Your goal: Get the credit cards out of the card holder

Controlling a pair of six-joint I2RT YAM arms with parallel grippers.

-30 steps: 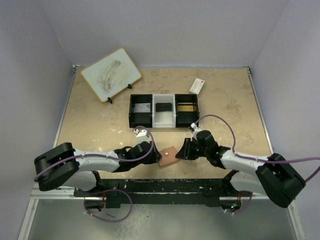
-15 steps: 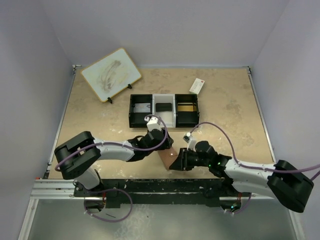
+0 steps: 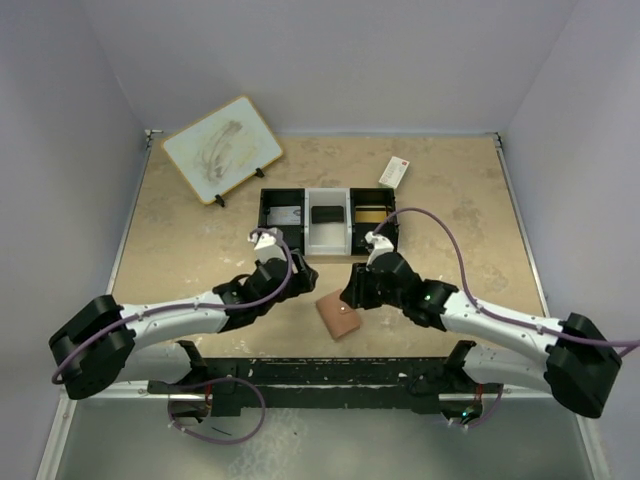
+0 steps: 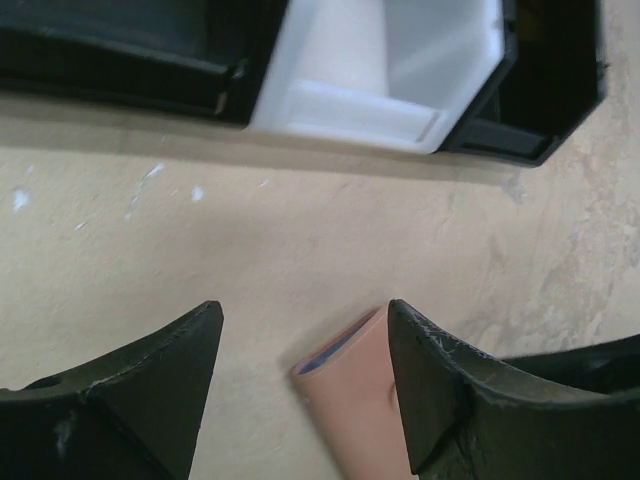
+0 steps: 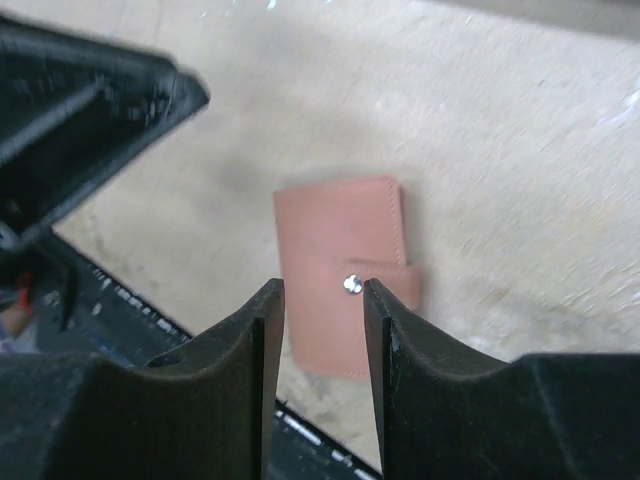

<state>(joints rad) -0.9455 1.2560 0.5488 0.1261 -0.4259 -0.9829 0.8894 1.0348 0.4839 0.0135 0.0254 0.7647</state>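
**Card holder shut on the table, both grippers apart and empty**

The card holder [image 3: 338, 315] lies flat on the table [image 3: 180, 240], folded closed with its strap snapped down, in front of the tray [image 3: 264, 215] and just clear of it. The left gripper [image 3: 296, 274] hangs beside it with its jaws spread wide and nothing between them; its wrist view shows one corner of the holder [image 4: 350, 400] down between the fingers. The right gripper [image 3: 354, 292] hovers right over the holder, jaws parted by a narrow gap and holding nothing, the snap button showing through that gap. In the tray, a grey card [image 3: 281, 216] seems to sit in the left compartment and a dark card [image 3: 325, 213] in the white middle one, though they are too small to be sure.
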